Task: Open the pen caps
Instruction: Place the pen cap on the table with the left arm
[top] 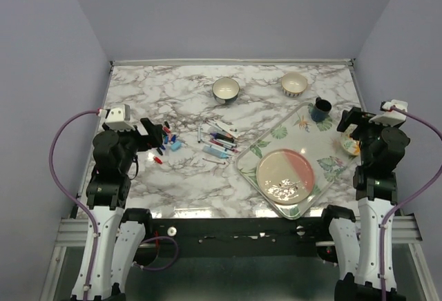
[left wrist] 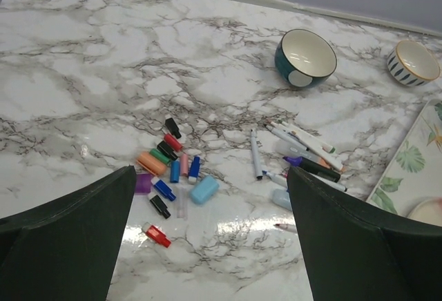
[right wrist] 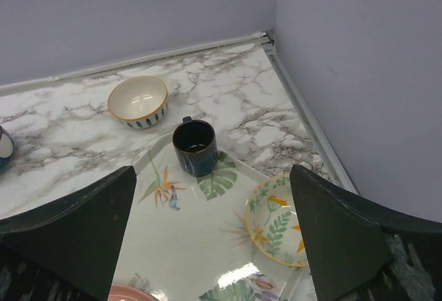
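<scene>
left gripper [left wrist: 212, 177]: hanging spread wide and empty over the left part of the table [top: 138, 87], looking down at the loose bits
pen caps [left wrist: 169, 170]: a bunch are already lying off in a little heap (red, blue, black, green, orange), just left of the pens
pens [left wrist: 304, 152]: lying bundled mid-table, on the near side of the dark bowl [left wrist: 305, 58]. A couple look like they're wearing caps, one black, one purple; can't tell for the rest
step in hand: I'm guessing it's going for the next capped pen
how I'd be doing it: picking the pen at the bundle's edge so the fingers aren't knocking its neighbours, one side pinching the barrel, the other pinching only the cap, then pulling straight along the pen, no twisting sideways
tray [top: 242, 166]: sitting to the right with a mug [right wrist: 195, 148] on it, not part of this
right gripper [right wrist: 212, 170]: also spread and empty, hovering above the tray's far right end, well apart from the pens, so it's needing to come left first
</scene>
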`<state>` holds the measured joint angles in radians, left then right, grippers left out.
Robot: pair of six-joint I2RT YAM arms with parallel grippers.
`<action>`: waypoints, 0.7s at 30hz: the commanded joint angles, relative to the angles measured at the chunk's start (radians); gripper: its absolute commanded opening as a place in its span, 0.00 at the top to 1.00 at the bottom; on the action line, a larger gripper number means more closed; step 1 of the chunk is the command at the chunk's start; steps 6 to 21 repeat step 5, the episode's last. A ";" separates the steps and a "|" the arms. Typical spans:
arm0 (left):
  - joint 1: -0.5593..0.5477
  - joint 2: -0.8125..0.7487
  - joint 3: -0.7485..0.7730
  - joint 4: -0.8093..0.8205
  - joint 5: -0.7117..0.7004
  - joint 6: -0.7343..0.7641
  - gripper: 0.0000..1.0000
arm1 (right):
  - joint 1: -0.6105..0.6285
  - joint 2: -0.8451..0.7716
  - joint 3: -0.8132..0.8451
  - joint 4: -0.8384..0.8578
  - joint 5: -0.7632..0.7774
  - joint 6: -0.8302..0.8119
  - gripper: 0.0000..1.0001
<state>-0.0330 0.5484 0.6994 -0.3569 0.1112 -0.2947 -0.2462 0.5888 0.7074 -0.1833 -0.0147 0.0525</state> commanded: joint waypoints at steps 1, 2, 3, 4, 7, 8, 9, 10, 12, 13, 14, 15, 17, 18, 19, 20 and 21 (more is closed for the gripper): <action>-0.004 -0.010 -0.008 0.012 -0.024 0.022 0.01 | -0.011 0.014 -0.006 0.018 0.019 0.012 0.00; -0.004 -0.008 -0.008 0.012 -0.024 0.022 0.01 | -0.013 0.020 -0.003 0.004 -0.014 0.006 0.00; -0.004 -0.007 -0.008 0.012 -0.024 0.022 0.01 | -0.015 0.023 -0.005 0.001 -0.017 0.013 0.00; -0.004 -0.008 -0.008 0.012 -0.022 0.022 0.01 | -0.015 0.023 -0.005 0.001 -0.014 0.021 0.00; -0.004 -0.008 -0.006 0.012 -0.021 0.022 0.01 | -0.015 0.022 -0.005 0.002 -0.014 0.020 0.00; -0.004 -0.008 -0.006 0.012 -0.021 0.022 0.01 | -0.015 0.022 -0.005 0.002 -0.014 0.020 0.00; -0.004 -0.008 -0.006 0.012 -0.021 0.022 0.01 | -0.015 0.022 -0.005 0.002 -0.014 0.020 0.00; -0.004 -0.008 -0.006 0.012 -0.021 0.022 0.01 | -0.015 0.022 -0.005 0.002 -0.014 0.020 0.00; -0.004 -0.008 -0.006 0.012 -0.021 0.022 0.01 | -0.015 0.022 -0.005 0.002 -0.014 0.020 0.00; -0.004 -0.008 -0.006 0.012 -0.021 0.022 0.01 | -0.015 0.022 -0.005 0.002 -0.014 0.020 0.00; -0.004 -0.008 -0.006 0.012 -0.021 0.022 0.01 | -0.015 0.022 -0.005 0.002 -0.014 0.020 0.00; -0.004 -0.008 -0.006 0.012 -0.021 0.022 0.01 | -0.015 0.022 -0.005 0.002 -0.014 0.020 0.00; -0.004 -0.008 -0.006 0.012 -0.021 0.022 0.01 | -0.015 0.022 -0.005 0.002 -0.014 0.020 0.00; -0.004 -0.008 -0.006 0.012 -0.021 0.022 0.01 | -0.015 0.022 -0.005 0.002 -0.014 0.020 0.00; -0.004 -0.008 -0.006 0.012 -0.021 0.022 0.01 | -0.015 0.022 -0.005 0.002 -0.014 0.020 0.00; -0.004 -0.008 -0.006 0.012 -0.021 0.022 0.01 | -0.015 0.022 -0.005 0.002 -0.014 0.020 0.00; -0.004 -0.008 -0.006 0.012 -0.021 0.022 0.01 | -0.015 0.022 -0.005 0.002 -0.014 0.020 0.00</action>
